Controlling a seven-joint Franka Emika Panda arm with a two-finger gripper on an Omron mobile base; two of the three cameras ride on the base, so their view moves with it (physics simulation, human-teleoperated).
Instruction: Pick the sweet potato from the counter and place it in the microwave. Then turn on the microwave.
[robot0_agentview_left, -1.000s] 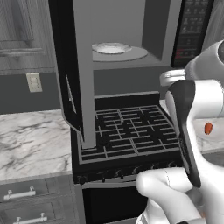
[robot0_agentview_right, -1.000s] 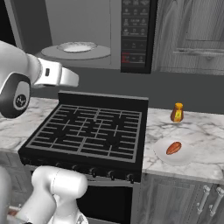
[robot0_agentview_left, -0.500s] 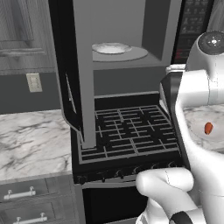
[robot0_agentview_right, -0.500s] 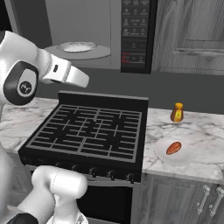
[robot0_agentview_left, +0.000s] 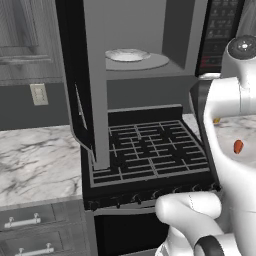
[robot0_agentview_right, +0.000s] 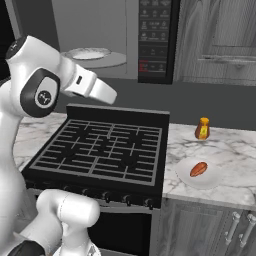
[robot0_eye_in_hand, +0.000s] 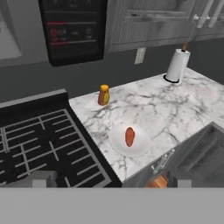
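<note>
Hand (robot0_eye_in_hand: 107, 181) tips barely visible; sweet potato (robot0_eye_in_hand: 130, 136) in plain sight

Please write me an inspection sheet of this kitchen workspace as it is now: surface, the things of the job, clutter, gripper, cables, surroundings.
Surface: the counter, white marble look with grey veins, right of the black stovetop; grey cabinet doors below.
Job's things: the sweet potato lies on a small white plate on the counter. The microwave above the stovetop stands open, with a round plate inside and a dark button panel on its right.
Clutter: an orange bottle behind the plate; a paper towel roll farther along the counter.
Gripper: open, holding nothing, above the stovetop, camera aimed at the sweet potato.
Cables: nothing seen.
Surroundings: grey wall cabinets; a wall outlet.
</note>
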